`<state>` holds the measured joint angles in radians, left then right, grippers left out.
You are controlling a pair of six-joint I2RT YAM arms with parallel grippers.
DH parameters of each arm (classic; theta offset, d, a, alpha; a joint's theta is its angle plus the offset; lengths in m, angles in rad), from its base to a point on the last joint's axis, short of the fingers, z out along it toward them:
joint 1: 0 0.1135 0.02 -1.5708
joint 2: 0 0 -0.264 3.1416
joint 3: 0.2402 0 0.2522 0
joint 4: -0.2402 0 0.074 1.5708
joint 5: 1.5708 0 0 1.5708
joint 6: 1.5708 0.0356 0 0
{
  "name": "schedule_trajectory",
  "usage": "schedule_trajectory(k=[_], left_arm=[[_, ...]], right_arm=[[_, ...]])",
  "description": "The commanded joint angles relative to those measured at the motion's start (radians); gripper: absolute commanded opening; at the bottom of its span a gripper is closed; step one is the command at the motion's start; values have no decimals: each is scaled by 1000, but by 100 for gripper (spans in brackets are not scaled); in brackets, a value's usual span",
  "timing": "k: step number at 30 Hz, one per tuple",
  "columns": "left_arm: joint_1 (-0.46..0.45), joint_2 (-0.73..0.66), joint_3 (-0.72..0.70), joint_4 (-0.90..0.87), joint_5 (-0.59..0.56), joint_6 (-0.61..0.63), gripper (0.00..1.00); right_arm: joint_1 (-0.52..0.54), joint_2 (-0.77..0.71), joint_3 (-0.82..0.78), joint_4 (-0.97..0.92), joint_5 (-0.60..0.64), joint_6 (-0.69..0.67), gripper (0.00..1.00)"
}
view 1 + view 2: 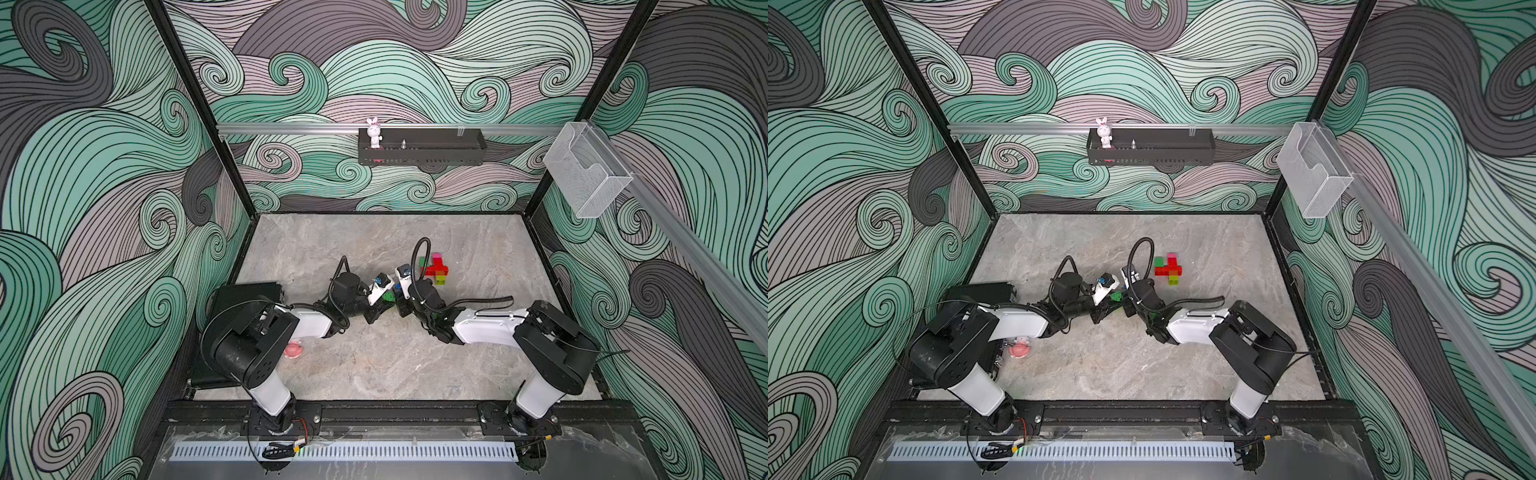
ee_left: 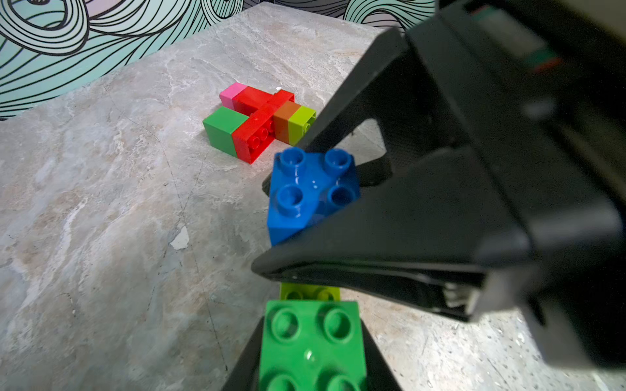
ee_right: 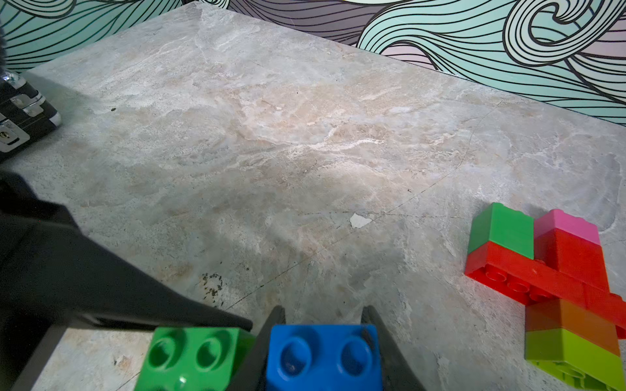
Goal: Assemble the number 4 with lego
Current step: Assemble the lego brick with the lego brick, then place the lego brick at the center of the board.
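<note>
Lego for the number 4 is lying partly built on the stone-grey table (image 1: 374, 365), just beyond the two grippers. The joined figure (image 1: 433, 271) is lying flat. In it a long red bar (image 2: 259, 130) is crossing a column of pink, red, brown-orange and lime, and a green square is sitting against the bar's free end, so it is already reading roughly as a 4.

Two more bricks are being held close together, near the figure but not touching it. The left gripper (image 2: 311, 318) is clamping a green brick (image 2: 311, 348), with a sliver of lime showing just past it. The right gripper (image 3: 323, 321) is clamping a blue brick (image 3: 323, 359).

Judging from this, most of the digit is looking finished. These held bricks are seemingly the pieces left, waiting to be joined and pressed on.
</note>
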<state>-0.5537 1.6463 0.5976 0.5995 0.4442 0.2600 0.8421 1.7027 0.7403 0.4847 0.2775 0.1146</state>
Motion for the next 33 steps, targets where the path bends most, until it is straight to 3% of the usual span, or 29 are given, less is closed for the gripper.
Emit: schedule_trajectory(k=[1,15,16,17,19,21,24,27,33], left_arm=[[-13,24,-30,48,-22,37,0],[-31,42,-50,-17,-83,92,0],[-31,39,-44,-17,-85,80,4],[-31,29,-37,-25,-82,72,15],[-29,-21,-10,-79,-77,38,45],[-28,-75,5,-121,-63,32,57],[-24,-135,1,-135,-33,55,64],[-25,-121,2,-150,-25,83,80],[-22,-33,9,-33,-12,56,78]], right_arm=[[12,108,-83,-368,-93,3,0],[12,112,-84,-364,-92,5,0],[12,115,-85,-365,-92,5,0],[11,116,-85,-365,-92,5,0],[12,115,-84,-365,-91,5,0],[12,115,-86,-365,-87,5,0],[11,116,-85,-365,-87,5,0],[11,120,-82,-368,-89,5,0],[11,119,-80,-371,-89,5,0]])
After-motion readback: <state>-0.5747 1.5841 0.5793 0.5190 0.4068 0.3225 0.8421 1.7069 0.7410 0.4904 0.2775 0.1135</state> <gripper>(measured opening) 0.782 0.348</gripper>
